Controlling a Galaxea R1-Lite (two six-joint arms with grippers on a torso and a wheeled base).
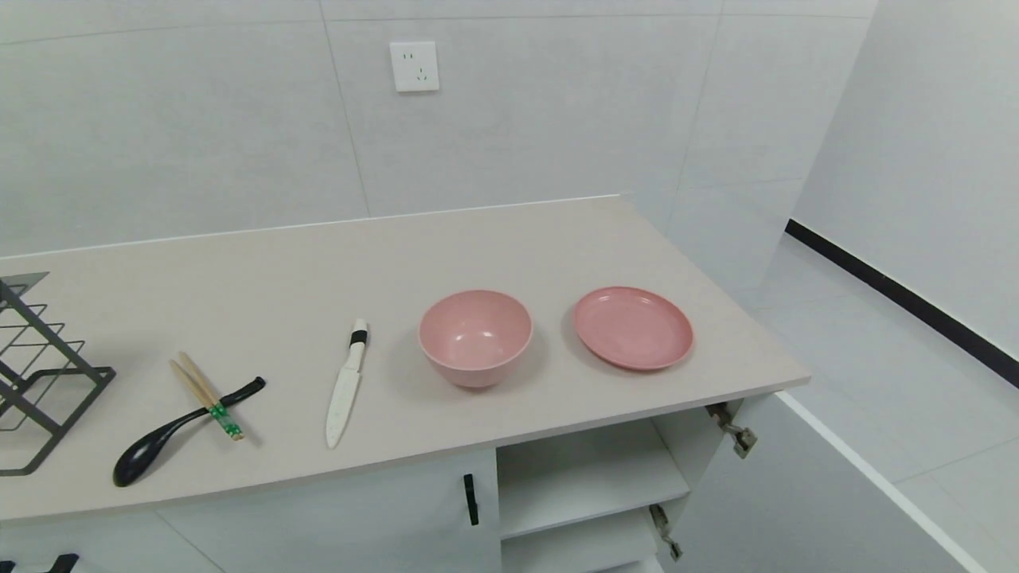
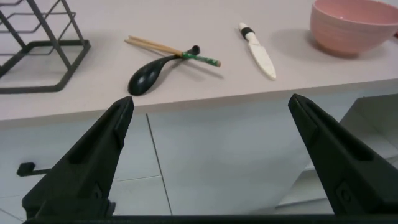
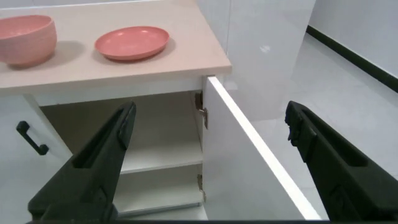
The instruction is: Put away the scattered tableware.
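On the beige counter (image 1: 279, 270) lie a pink bowl (image 1: 475, 336) (image 2: 356, 25) (image 3: 23, 38), a pink plate (image 1: 633, 327) (image 3: 132, 42), a white knife (image 1: 347, 382) (image 2: 258, 50), a black spoon (image 1: 171, 434) (image 2: 155, 68) and a pair of chopsticks (image 1: 207, 395) (image 2: 171, 50) resting across the spoon's handle. My left gripper (image 2: 210, 109) is open, held in front of and below the counter edge near the spoon. My right gripper (image 3: 208, 115) is open too, in front of the open cabinet (image 3: 155, 155), below the plate.
A dark wire rack (image 1: 36, 374) (image 2: 37, 43) stands at the counter's left end. The cabinet door (image 3: 261, 162) under the plate swings out to the right, showing white shelves (image 1: 585, 477). A closed door with a black handle (image 1: 470, 499) is beside it. A wall socket (image 1: 414, 66) sits above.
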